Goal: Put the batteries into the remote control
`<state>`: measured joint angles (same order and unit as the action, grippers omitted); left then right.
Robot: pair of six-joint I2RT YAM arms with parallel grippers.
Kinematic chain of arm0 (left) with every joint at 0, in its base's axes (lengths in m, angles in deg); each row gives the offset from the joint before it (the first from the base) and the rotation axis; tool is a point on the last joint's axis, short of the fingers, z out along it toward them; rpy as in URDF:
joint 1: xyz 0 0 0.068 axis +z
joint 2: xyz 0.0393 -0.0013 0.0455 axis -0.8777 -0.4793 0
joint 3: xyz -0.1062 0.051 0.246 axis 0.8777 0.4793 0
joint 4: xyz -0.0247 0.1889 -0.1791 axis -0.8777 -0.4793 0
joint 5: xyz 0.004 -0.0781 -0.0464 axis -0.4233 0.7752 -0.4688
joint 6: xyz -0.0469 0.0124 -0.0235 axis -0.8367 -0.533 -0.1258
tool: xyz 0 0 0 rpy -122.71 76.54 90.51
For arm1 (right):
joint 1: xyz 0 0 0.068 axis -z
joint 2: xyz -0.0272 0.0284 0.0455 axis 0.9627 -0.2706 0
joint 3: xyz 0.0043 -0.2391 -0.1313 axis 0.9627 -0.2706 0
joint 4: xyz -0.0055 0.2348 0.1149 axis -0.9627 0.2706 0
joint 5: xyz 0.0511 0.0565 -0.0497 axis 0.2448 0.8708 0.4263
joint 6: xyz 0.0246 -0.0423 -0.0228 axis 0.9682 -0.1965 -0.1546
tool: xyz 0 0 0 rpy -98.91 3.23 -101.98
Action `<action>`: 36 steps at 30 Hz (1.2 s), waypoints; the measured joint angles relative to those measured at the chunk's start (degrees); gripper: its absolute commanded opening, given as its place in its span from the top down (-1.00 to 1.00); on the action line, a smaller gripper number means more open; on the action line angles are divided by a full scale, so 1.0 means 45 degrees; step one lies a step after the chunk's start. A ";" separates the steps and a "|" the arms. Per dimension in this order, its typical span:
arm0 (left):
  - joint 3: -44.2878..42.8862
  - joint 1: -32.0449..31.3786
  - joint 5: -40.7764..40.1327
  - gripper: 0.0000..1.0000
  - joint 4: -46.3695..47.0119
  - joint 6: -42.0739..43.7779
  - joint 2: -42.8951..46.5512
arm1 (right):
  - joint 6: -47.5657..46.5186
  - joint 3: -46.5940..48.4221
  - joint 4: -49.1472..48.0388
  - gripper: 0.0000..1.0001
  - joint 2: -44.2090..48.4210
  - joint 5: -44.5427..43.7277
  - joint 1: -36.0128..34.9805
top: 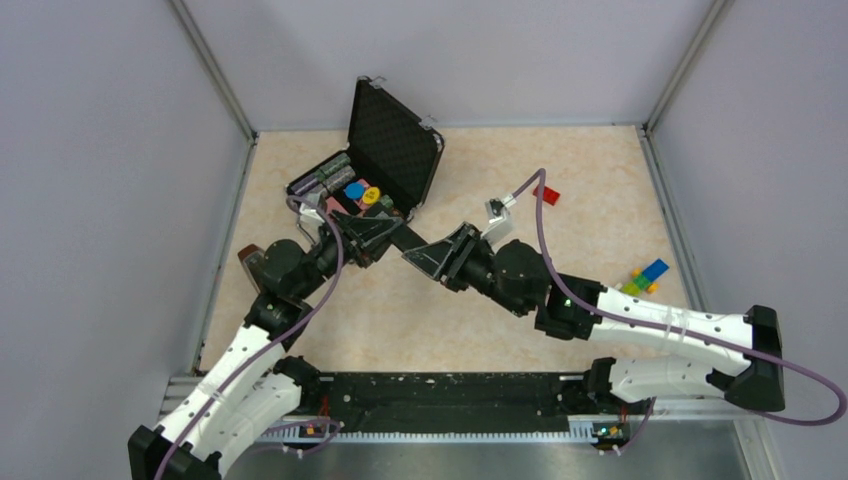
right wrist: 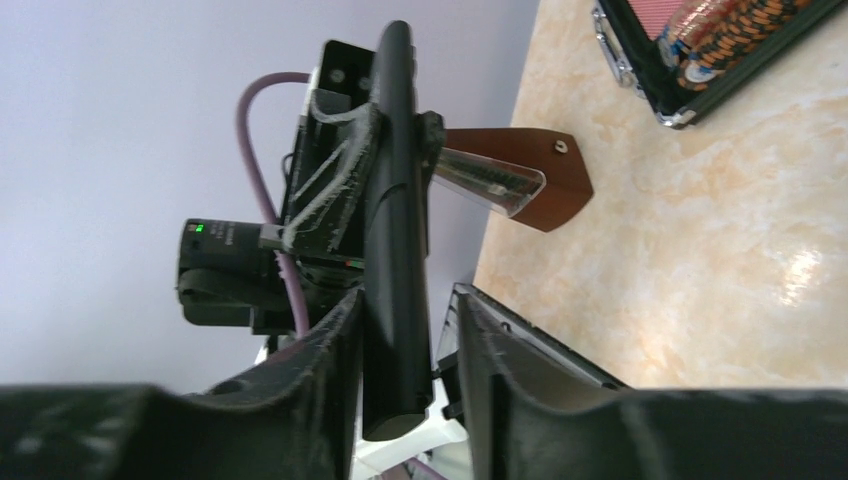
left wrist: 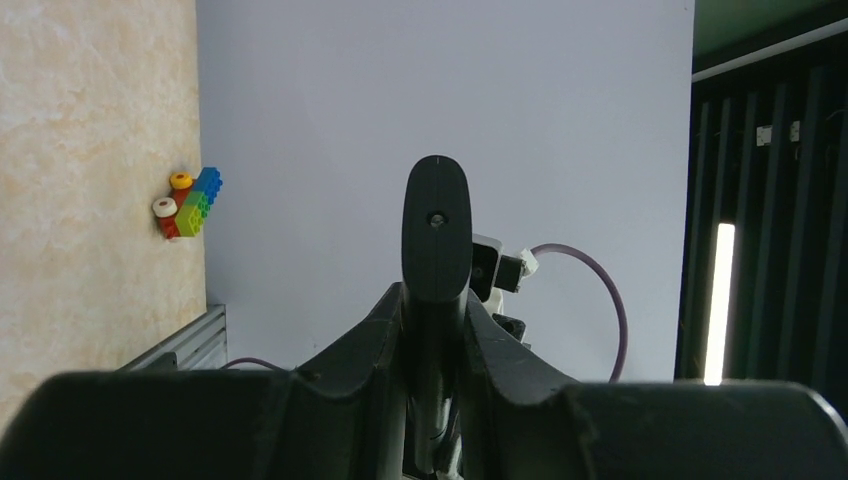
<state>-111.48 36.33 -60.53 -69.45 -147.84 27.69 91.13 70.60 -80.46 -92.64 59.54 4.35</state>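
The remote control (top: 410, 240), a slim black bar, hangs above the table between my two grippers. My left gripper (top: 385, 232) is shut on one end of it; in the left wrist view the bar (left wrist: 436, 240) sticks up from between the closed fingers of that gripper (left wrist: 436, 300). My right gripper (top: 425, 252) straddles the other end. In the right wrist view the remote control (right wrist: 395, 200) lies against one finger, with a narrow gap to the other, so this gripper (right wrist: 408, 295) stands open around it. The batteries are out of view.
An open black foam-lined case (top: 395, 140) with striped chip stacks and coloured pieces stands at the back left. A red brick (top: 547, 194) lies at the back right, a cluster of coloured bricks (top: 645, 277) at the right. A brown flat piece (right wrist: 540, 180) lies by the left wall.
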 measured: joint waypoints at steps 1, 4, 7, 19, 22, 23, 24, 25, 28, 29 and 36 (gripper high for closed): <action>0.0058 -0.0010 0.0000 1.00 0.0005 -0.0097 0.0015 | 0.0087 -0.0078 -0.0092 0.51 0.0039 0.0005 0.0000; 0.0165 -0.0029 -0.0005 1.00 0.0000 -0.0325 0.0024 | 0.0389 -0.0277 -0.0408 0.55 0.0087 0.0010 0.0000; 0.0189 -0.0029 -0.0005 1.00 0.0087 -0.0529 0.0024 | 0.0559 -0.0282 -0.0525 0.56 0.0087 0.0029 0.0000; 0.0243 0.0019 -0.0165 1.00 0.0214 -0.0656 0.0078 | 0.1506 -0.0136 -0.0729 0.50 -0.0345 0.0068 0.0005; 0.0243 0.0073 -0.0238 1.00 0.0214 -0.0656 0.0078 | 0.1715 0.0092 -0.0699 0.50 -0.0622 0.0068 0.0005; 0.0243 0.0078 -0.0238 1.00 0.0214 -0.0656 0.0078 | 0.1768 0.0126 -0.0704 0.50 -0.0695 0.0068 0.0005; 0.0243 0.0083 -0.0257 1.00 0.0209 -0.0651 0.0078 | 0.1841 0.0155 -0.0699 0.50 -0.0763 0.0068 0.0005; 0.0243 0.0083 -0.0272 1.00 0.0209 -0.0651 0.0078 | 0.1870 0.0175 -0.0704 0.50 -0.0801 0.0063 0.0005; 0.0243 0.0083 -0.0272 1.00 0.0209 -0.0656 0.0078 | 0.2006 0.0204 -0.0704 0.51 -0.0831 0.0058 0.0005; 0.0243 0.0083 -0.0272 1.00 0.0214 -0.0656 0.0078 | 0.2050 0.0233 -0.0685 0.51 -0.0840 0.0053 0.0005; 0.0243 0.0121 -0.0223 1.00 0.0199 -0.0661 0.0083 | 0.2191 0.0262 -0.0714 0.53 -0.0962 0.0015 0.0005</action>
<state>-110.39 36.87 -61.54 -68.55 -150.81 28.06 100.98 71.78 -83.68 -96.97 59.60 4.37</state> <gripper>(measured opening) 0.252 0.238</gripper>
